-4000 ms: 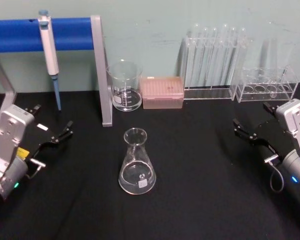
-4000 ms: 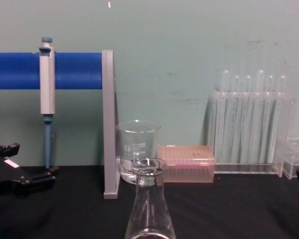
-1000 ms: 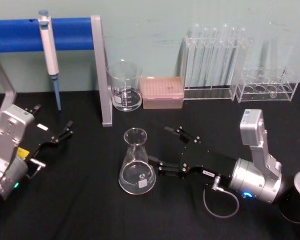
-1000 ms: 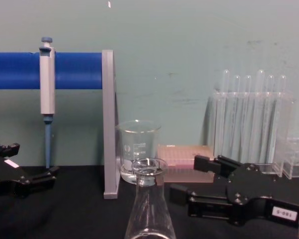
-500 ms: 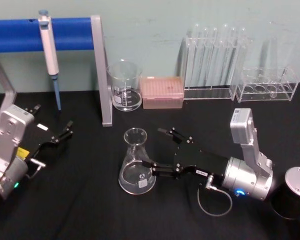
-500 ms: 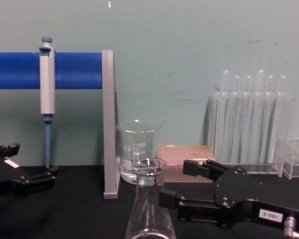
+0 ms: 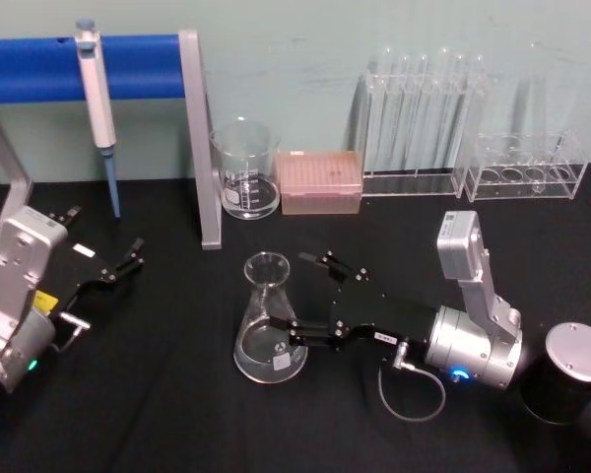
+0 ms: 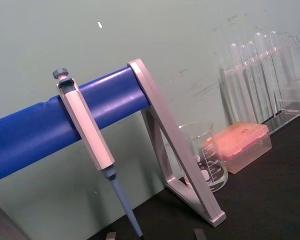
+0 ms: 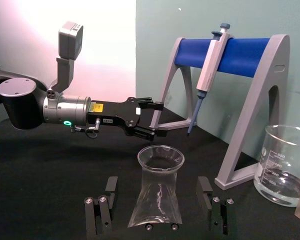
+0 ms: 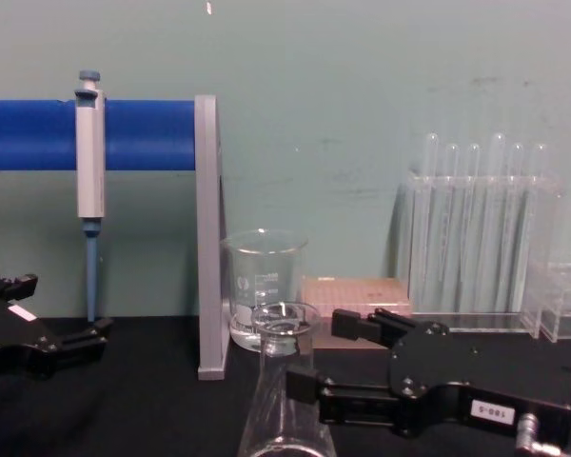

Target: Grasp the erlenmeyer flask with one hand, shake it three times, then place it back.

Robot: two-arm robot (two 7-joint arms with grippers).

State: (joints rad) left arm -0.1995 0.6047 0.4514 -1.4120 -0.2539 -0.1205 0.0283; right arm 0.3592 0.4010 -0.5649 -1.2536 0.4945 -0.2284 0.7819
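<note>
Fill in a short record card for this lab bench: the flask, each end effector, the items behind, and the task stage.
Flask: erlenmeyer flask upright on the black table.
Right arm: right end effector open, one finger on each side of the flask; the right wrist view shows gaps on both sides.
Left arm: left end effector open, parked at the table's left side.
Behind: beaker, pink tip box, pipette hanging on the blue stand, test tubes.
Task stage: flask not yet grasped or lifted.

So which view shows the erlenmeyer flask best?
Right wrist view: the erlenmeyer flask stands, its base hidden, between the open fingers of the right end effector. Head view sees it from above, a finger overlapping its base; chest view crops the base.
</note>
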